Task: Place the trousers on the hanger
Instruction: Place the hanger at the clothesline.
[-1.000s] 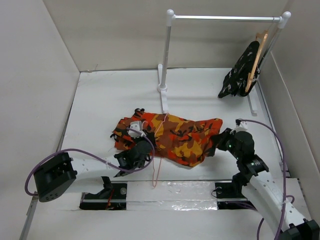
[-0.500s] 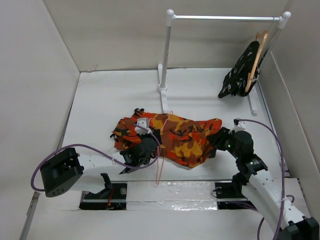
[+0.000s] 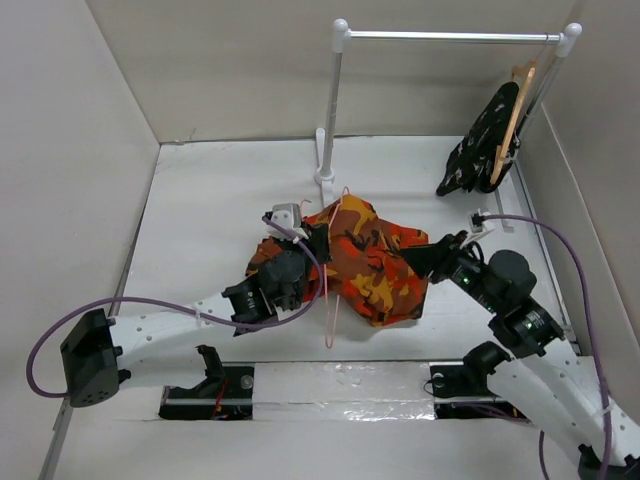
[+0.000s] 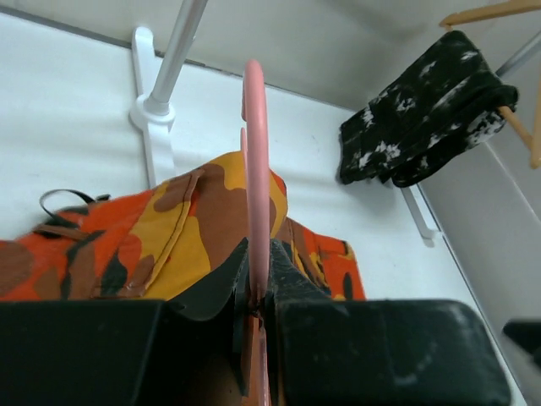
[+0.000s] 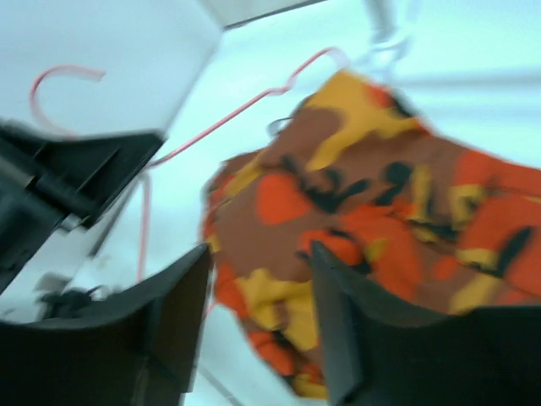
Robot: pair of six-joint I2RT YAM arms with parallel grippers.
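1. Left wrist view: the left hand (image 4: 255, 283) is pressed together on the pink hanger (image 4: 255, 152), which stands upright and edge-on.
2. Just behind the hanger, the trousers (image 4: 182, 224) hang bunched above the white surface (image 4: 76, 110).
3. Right wrist view: the right hand (image 5: 258, 313) is spread, with nothing between its fingers and the trousers just ahead.
4. Top view: the trousers hang above mid-surface, between the two hands.
5. Farther back stands a rack (image 3: 335, 110). At its right end, a wooden hanger (image 3: 515, 110) carries a black speckled garment (image 3: 485, 140).
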